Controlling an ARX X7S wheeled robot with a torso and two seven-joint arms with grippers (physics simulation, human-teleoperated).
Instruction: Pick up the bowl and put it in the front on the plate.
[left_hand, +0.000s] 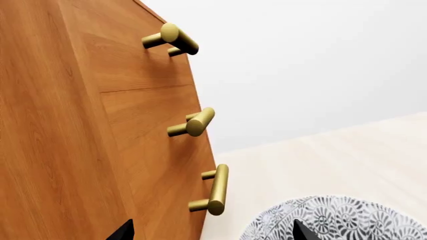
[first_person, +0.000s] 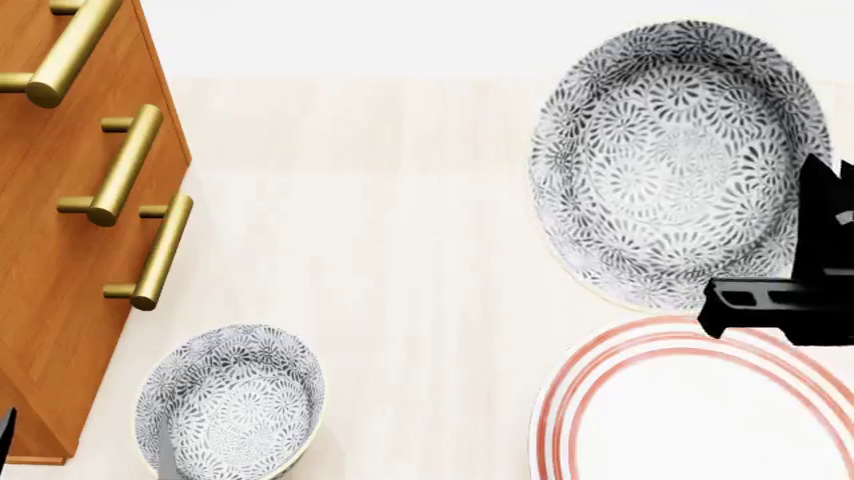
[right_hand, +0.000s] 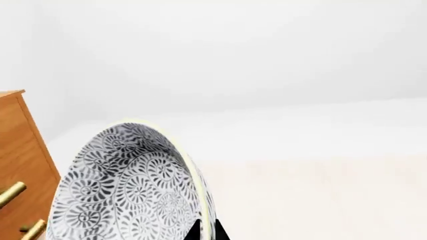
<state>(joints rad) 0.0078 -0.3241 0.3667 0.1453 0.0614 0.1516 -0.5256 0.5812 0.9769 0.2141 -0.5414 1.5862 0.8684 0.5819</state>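
We count, head view: 2 round deep ceramic bowls w/ dense grey-blue floral pattern, one large at upper right, one smaller at lower left. 1 wide flat round white plate w/ thin red rings. 1 orange-brown wooden drawer cabinet. 3 brass bar handles on it. Left wrist view gives the same 3 handles. Each wrist view shows just 1 bowl. 1 pale wood-grain tabletop.
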